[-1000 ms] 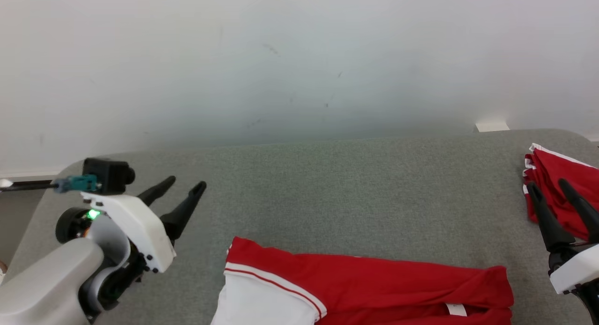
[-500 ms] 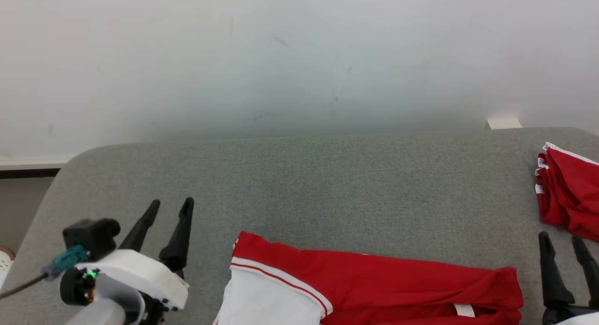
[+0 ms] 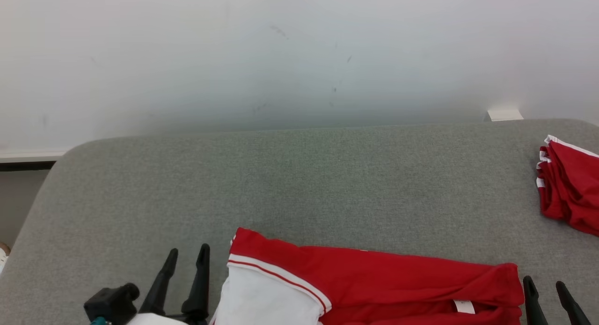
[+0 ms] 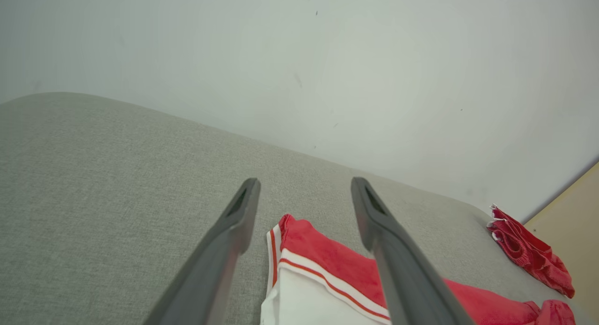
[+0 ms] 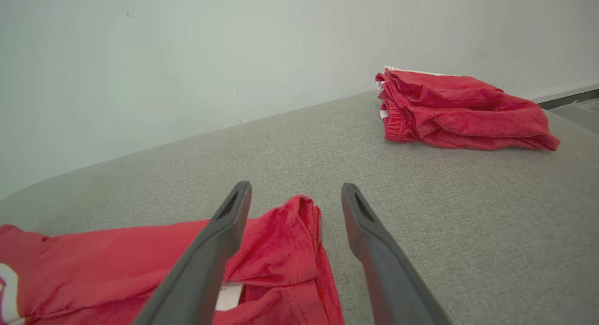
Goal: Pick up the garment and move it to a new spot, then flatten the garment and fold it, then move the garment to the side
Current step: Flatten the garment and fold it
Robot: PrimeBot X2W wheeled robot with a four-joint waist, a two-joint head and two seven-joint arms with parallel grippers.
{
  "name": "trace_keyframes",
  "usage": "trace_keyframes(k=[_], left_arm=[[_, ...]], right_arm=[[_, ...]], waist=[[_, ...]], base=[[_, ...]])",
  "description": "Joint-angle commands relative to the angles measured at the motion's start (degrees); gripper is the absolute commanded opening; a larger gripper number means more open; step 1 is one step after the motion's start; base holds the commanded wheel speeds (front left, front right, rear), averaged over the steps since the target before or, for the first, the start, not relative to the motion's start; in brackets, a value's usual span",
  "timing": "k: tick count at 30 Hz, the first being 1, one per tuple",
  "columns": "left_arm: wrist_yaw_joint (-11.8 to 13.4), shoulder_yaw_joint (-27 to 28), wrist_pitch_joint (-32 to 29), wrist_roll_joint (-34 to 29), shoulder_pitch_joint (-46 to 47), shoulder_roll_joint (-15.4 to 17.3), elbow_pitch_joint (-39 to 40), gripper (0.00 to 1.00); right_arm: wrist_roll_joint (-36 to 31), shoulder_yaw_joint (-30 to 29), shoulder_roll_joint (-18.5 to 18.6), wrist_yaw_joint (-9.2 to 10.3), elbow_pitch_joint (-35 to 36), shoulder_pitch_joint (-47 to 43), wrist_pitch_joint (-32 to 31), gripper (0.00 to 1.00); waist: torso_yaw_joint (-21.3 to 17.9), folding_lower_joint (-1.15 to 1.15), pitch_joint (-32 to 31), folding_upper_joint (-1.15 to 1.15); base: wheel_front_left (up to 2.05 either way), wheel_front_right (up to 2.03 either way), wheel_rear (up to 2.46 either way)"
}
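Left gripper: two dark fingers apart, empty, just beside the item's left end. Right gripper: fingers likewise apart, empty, just beside its right end. Item: red garment with white panel and striped trim, lying rumpled at the near edge of the grey fabric-covered table, long axis running left to right between both grippers. Each arm is nearest its own end, so a two-armed lift seems apt. Separate: folded red cloth pile, far right, well apart.
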State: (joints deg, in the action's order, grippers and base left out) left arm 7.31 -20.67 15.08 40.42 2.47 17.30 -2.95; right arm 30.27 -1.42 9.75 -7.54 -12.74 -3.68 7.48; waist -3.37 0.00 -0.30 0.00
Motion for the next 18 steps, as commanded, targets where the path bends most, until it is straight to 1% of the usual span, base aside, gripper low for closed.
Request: trace_keyframes(k=[1,4,10,13,18], left_arm=[[-1.33,1.05,0.05,-1.58,-0.87,-1.08,-0.94,1.0],[-3.67,1.59,0.05,-3.84,-0.53,-2.76,-2.67,1.0],[-6.74,2.76,0.05,-6.81,0.61,-5.63,-5.57,1.0],[-7.94,2.92,0.06,-7.65,1.08,-6.77,-6.87,1.0],[-9.19,3.59,0.06,-8.68,1.45,-7.74,-8.68,1.0]], right_arm=[[-0.91,-0.22,0.29,0.12,-0.9,0.54,-0.7,1.0],[-1.07,-0.07,0.25,0.12,-3.17,2.12,-1.78,1.0],[0.26,2.73,0.57,0.12,-10.47,6.72,-5.11,1.0],[1.08,3.47,0.61,0.13,-14.97,8.43,-6.35,1.0],[2.3,3.68,0.11,0.12,-22.31,10.57,-8.19,1.0]], waist=[[-0.09,0.0,0.12,0.0],[-0.2,0.0,0.4,0.0],[-0.38,0.0,1.09,0.0],[0.06,0.0,1.36,0.0],[0.99,0.0,1.84,0.0]], base=[[0.0,0.0,0.0],[0.0,0.0,0.0],[0.0,0.0,0.0],[0.0,0.0,0.0],[0.0,0.0,0.0]])
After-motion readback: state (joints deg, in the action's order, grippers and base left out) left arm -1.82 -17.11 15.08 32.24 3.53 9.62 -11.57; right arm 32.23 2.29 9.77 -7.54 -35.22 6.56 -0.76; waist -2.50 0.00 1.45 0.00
